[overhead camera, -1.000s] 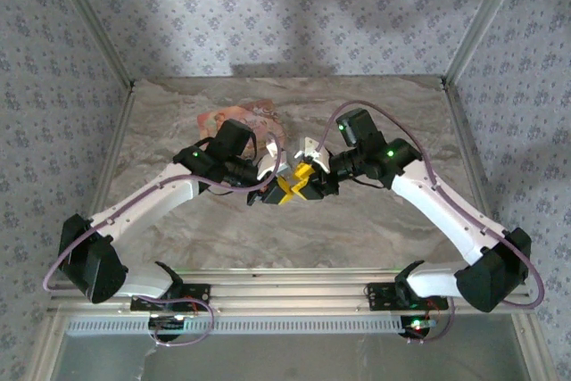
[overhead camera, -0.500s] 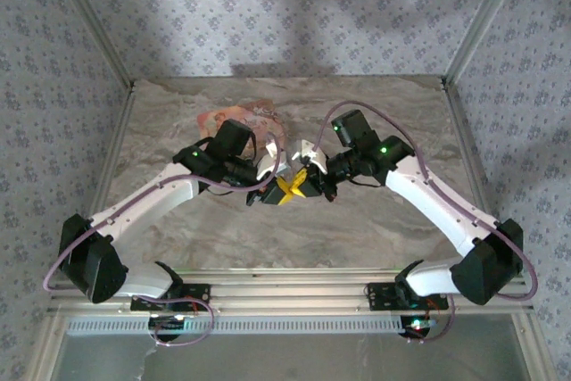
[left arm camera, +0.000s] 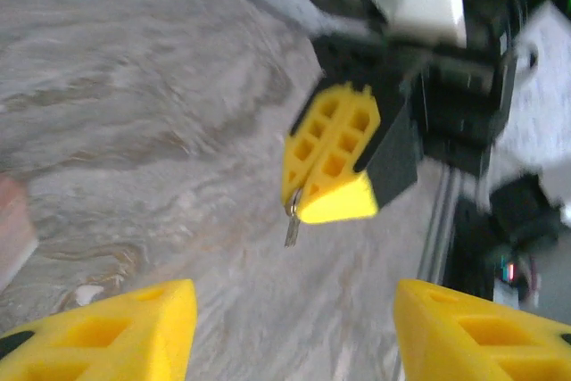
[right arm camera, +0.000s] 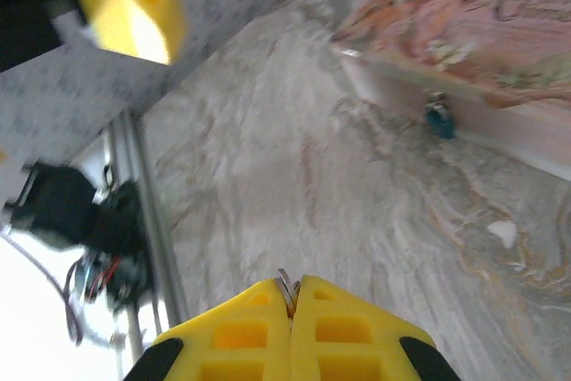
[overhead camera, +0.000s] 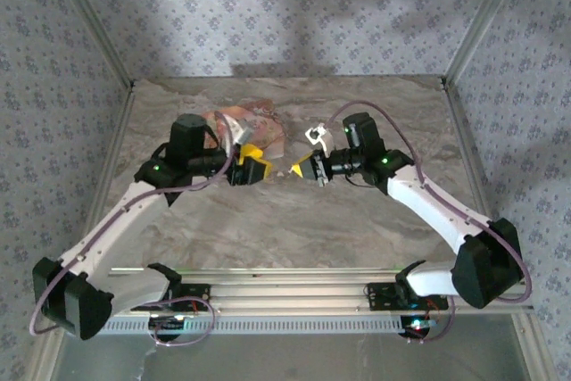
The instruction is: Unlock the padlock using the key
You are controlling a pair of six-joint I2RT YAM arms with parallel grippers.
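Marbled grey desk [overhead camera: 294, 229] sits inside patterned walls, with a pink box [overhead camera: 254, 122] at about 11 o'clock from its middle. The left end effector [overhead camera: 250, 165] hangs just beside that box, spread wide and holding nothing. The right end effector [overhead camera: 303, 169], at its 3 o'clock, has both pads pressed together on the key [right arm camera: 285, 286], a short length of metal poking out at the tips. The padlock [right arm camera: 437, 119] hangs against the box's side, at 2 o'clock in the right wrist view, apart from the key. Both look light, stiff and slick. The padlock would likely swing under a push, so the free end effector should pinch its blue body, leaving shackle and keyhole clear. The key may twist between the pads.
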